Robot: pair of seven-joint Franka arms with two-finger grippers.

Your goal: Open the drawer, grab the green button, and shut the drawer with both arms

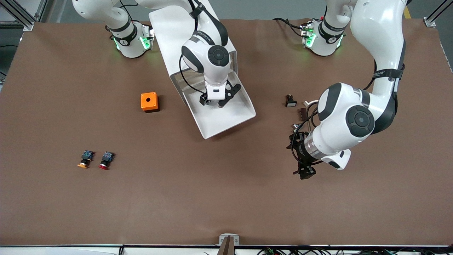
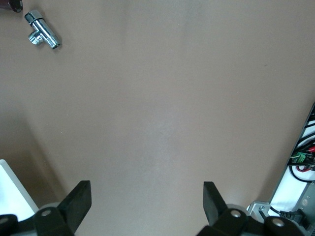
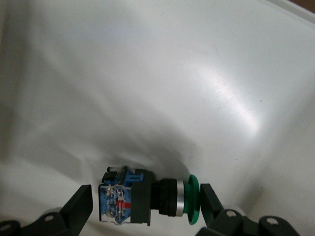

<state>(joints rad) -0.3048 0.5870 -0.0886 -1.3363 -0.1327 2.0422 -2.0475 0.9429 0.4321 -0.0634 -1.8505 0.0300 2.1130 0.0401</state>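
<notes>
Green-capped button (image 3: 147, 199) lies in the drawer (image 3: 157, 88) between the right gripper's (image 3: 142, 206) unclenched jaws.

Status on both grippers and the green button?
Right gripper down in open drawer, fingers straddling green button, not clamped. Left gripper open over bare table, waiting. Nothing in the way.

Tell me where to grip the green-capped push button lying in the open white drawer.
Come straight down with the right gripper and close end to end: one finger on the bluish rear block, one on the cap of the green-capped push button. It lies on its side, already between the open fingers.
</notes>
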